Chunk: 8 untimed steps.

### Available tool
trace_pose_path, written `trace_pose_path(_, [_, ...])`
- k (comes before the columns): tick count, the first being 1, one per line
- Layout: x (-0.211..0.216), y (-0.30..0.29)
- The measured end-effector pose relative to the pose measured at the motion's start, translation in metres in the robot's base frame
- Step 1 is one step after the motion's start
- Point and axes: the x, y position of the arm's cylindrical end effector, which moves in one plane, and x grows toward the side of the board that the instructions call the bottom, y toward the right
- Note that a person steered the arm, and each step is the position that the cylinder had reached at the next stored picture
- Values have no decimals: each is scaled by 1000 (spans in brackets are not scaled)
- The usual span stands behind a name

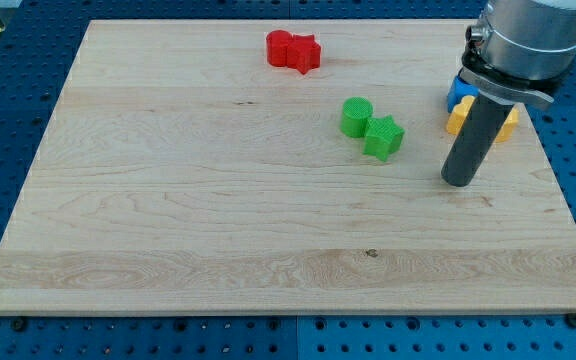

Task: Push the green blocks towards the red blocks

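Note:
Two green blocks sit touching near the board's middle right: a green cylinder (356, 115) and a green star (384, 137) just to its lower right. Two red blocks touch at the view's top centre: a red round block (280, 47) and a red star (305, 53). My tip (457, 181) rests on the board to the right of the green star and slightly below it, about a block and a half away, touching nothing.
A blue block (458, 91) and yellow blocks (458, 121) lie at the right edge, partly hidden behind the rod and the arm's grey body (528, 40). The wooden board (168, 220) lies on a blue perforated table.

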Motion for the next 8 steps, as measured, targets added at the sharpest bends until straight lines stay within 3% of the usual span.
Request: trace_pose_path(8, [-48, -96])
